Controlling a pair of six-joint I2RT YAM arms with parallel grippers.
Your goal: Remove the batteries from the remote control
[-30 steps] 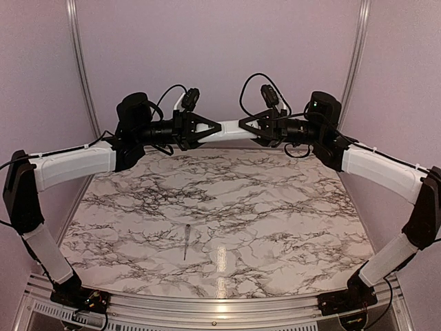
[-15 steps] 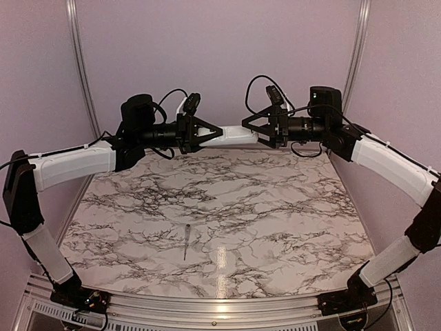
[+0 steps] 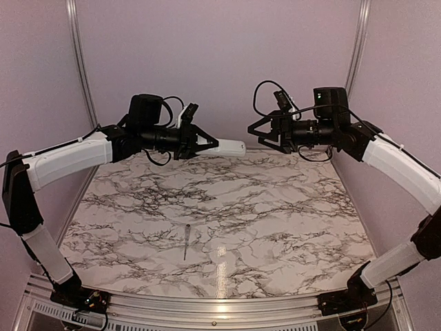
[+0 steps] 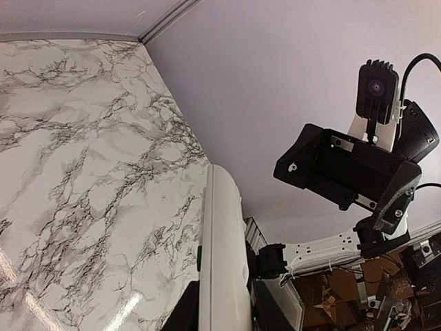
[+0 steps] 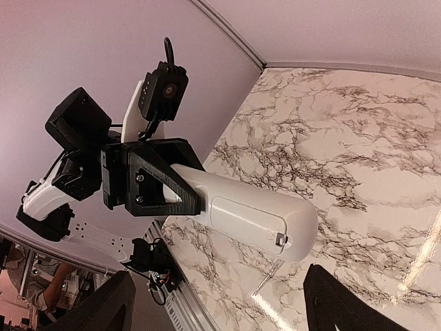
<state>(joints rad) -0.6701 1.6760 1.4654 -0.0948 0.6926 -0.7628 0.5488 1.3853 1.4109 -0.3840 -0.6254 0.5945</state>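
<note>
Top external view is showing you your left gripper (image 3: 204, 144) clamping one end of the slim white rectangular plastic remote control (image 3: 231, 147), holding it roughly level in the air above the far edge of the white marble-patterned table (image 3: 289, 221). Its free end is pointing toward your right gripper (image 3: 256, 135), whose jaws are standing wide apart, gripping nothing, with a gap to the remote. Right wrist view is giving you the remote's face, with a rectangular cover panel (image 5: 244, 217) and a small grey tab (image 5: 280, 238) near the rounded tip. A thin pale pen-like tool (image 3: 187, 241) is lying on the marble, well below both grippers.
</note>
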